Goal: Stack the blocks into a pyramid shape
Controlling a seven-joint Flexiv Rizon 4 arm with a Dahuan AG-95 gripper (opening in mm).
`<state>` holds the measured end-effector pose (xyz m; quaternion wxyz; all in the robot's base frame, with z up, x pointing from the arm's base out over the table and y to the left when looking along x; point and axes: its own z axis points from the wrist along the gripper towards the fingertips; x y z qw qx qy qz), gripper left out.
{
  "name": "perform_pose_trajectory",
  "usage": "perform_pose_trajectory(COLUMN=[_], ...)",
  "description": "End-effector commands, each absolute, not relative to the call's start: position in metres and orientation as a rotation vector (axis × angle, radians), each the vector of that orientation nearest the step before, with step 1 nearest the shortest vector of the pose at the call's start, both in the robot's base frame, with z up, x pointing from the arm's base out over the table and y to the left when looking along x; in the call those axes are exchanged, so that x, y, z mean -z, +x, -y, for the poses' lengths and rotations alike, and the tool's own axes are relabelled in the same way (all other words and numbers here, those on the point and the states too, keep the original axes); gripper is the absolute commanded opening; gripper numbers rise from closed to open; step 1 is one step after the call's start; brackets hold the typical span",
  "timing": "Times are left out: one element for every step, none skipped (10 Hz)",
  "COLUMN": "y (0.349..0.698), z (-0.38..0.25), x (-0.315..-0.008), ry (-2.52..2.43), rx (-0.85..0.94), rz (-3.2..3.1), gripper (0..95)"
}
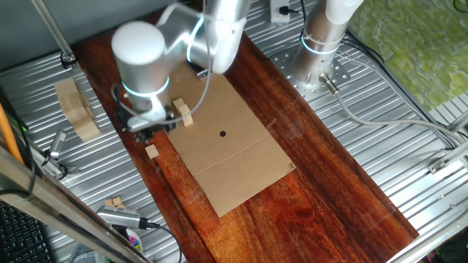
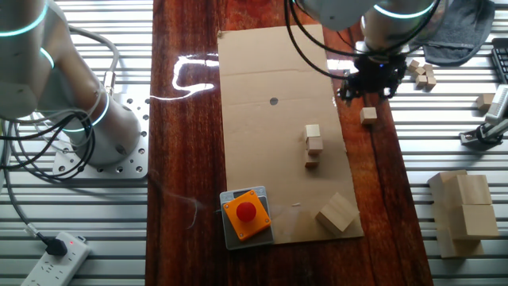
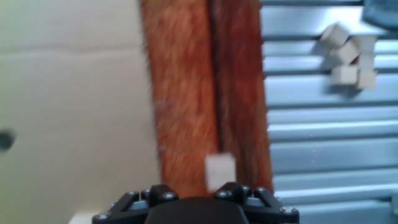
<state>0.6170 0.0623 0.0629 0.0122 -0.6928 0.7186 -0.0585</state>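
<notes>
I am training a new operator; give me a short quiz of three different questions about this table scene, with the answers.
1. True or false: the lone block near the gripper lies on the dark wood strip, not on the cardboard sheet.
2. Which colour is the round button on the box at the cardboard's near edge in the other fixed view? A) green B) red C) blue
3. Fill in: the loose cluster of small blocks in the hand view lies on the ribbed ______ surface.

Key: 1 true; 2 B; 3 metal.
</notes>
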Motion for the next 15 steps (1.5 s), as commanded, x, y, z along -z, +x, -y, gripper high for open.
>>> perform_pose_trajectory(y=[0.627, 0.629, 0.630, 0.630, 0.630, 0.631, 0.632, 0.632, 0.632, 0.632, 0.633, 0.633, 0.633, 0.633, 0.633], z=[-0.063, -0.061, -0.060, -0.060, -0.059, -0.059, -0.058, -0.057, -0.056, -0.055, -0.054, -0.054, -0.053, -0.053, -0.053], x=[-0.047, -0.040, -0.038, -0.038, -0.037, -0.035, -0.033, -0.030, -0.029, -0.028, -0.027, -0.026, -0.025, -0.024, -0.023], ry=[-2.121, -2.120, -2.125, -2.133, -2.139, -2.147, -2.149, -2.153, -2.159, -2.170, -2.179, -2.187, -2.190, -2.192, -2.197], rx=[0.146, 0.151, 0.148, 0.151, 0.160, 0.163, 0.166, 0.169, 0.174, 0.178, 0.177, 0.179, 0.181, 0.184, 0.190], rz=[-2.245, -2.241, -2.234, -2.225, -2.219, -2.211, -2.207, -2.199, -2.190, -2.181, -2.172, -2.162, -2.156, -2.152, -2.142], gripper=[57.0, 57.0, 57.0, 57.0, 57.0, 57.0, 57.0, 57.0, 57.0, 57.0, 57.0, 57.0, 57.0, 57.0, 57.0])
